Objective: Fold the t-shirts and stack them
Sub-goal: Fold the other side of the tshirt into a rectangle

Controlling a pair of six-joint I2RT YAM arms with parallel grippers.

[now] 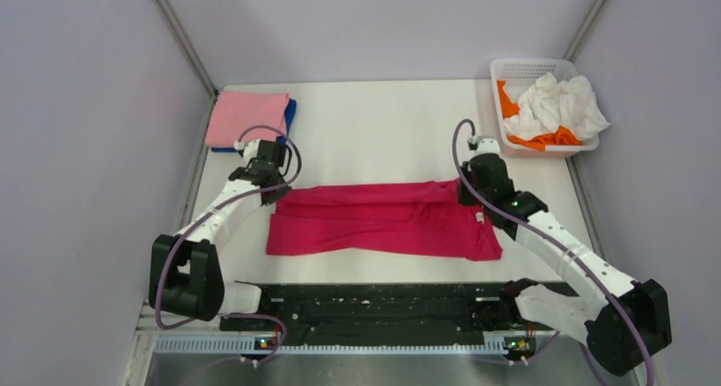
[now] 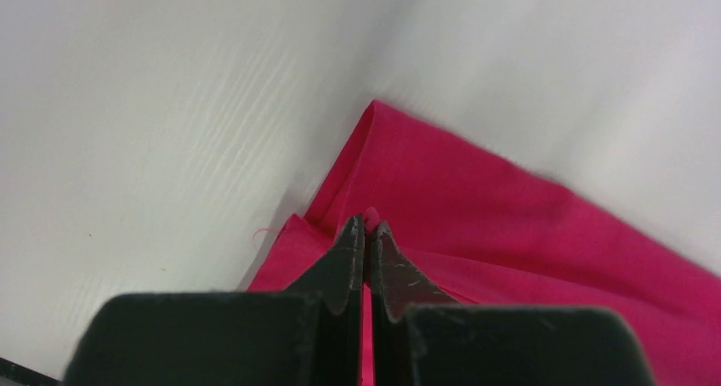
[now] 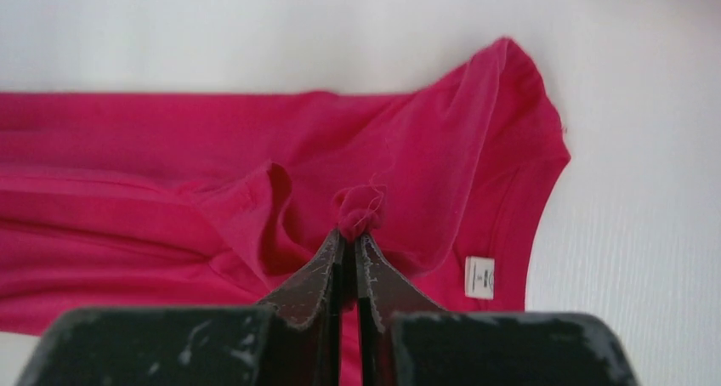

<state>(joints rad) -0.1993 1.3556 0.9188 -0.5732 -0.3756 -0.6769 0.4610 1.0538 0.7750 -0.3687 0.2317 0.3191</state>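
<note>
The crimson t-shirt (image 1: 383, 218) lies across the middle of the bench (image 1: 383, 122). Look, left fingers (image 2: 344, 263) clamp its far-left corner, right fingers (image 3: 327, 271) pinch a bunched fold near the white label (image 3: 479, 277). Folded pink t-shirt (image 1: 248, 118) sits at the bench's far-left corner.

Five t-shirts before me: one crimson t-shirt (image 1: 383, 220), one pink t-shirt (image 1: 248, 116) and one blue t-shirt (image 1: 292, 114) on one counter (image 1: 374, 131), one white t-shirt (image 1: 557, 105) and one orange t-shirt (image 1: 508, 100) in one basket (image 1: 531, 65); two pairs of jaws are mine.
</note>
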